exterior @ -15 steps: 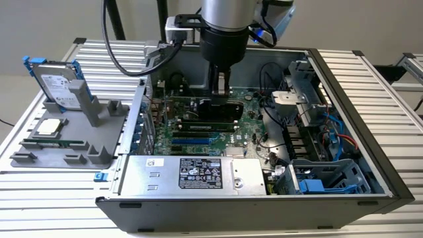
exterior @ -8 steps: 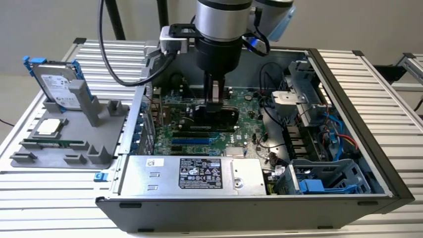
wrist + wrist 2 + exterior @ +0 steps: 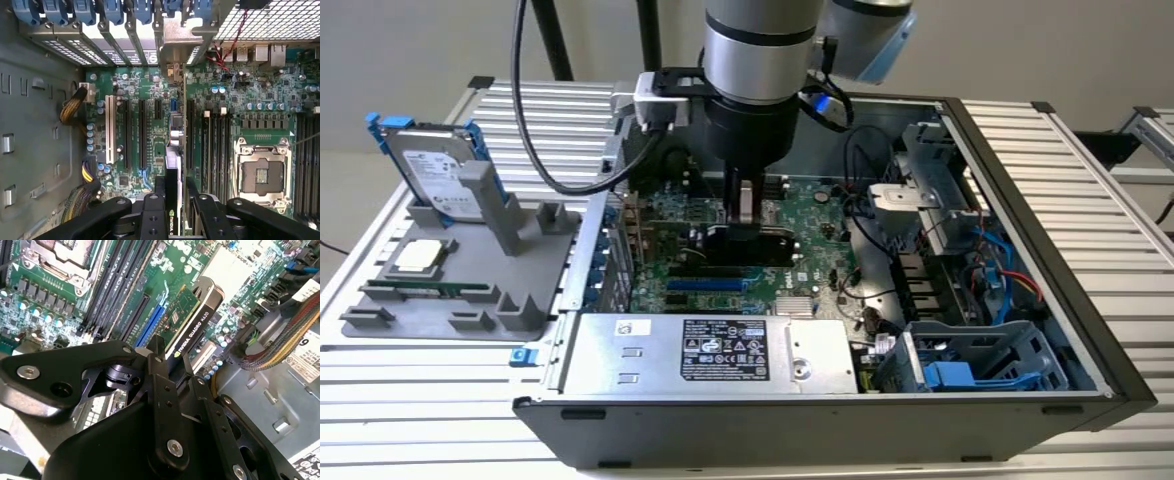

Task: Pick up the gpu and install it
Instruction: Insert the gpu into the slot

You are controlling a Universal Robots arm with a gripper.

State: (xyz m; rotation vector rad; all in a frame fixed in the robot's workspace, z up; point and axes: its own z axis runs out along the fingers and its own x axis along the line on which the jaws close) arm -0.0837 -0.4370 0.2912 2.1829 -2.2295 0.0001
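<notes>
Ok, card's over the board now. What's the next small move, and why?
Probably a slow, straight descent toward the slot. The gripper is shut on the gpu, which stands on edge over the motherboard inside the open case, its bracket end toward the rear slot openings. Whether the edge already meets the slot is hidden.

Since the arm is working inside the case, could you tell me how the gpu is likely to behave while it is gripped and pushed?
The gpu is a thin board with a black shroud, so it probably stays stiff. The gripper holds it by its narrow top edge, on edge above the motherboard, so sideways force might tilt it. Its bare green face looks fragile.
</notes>
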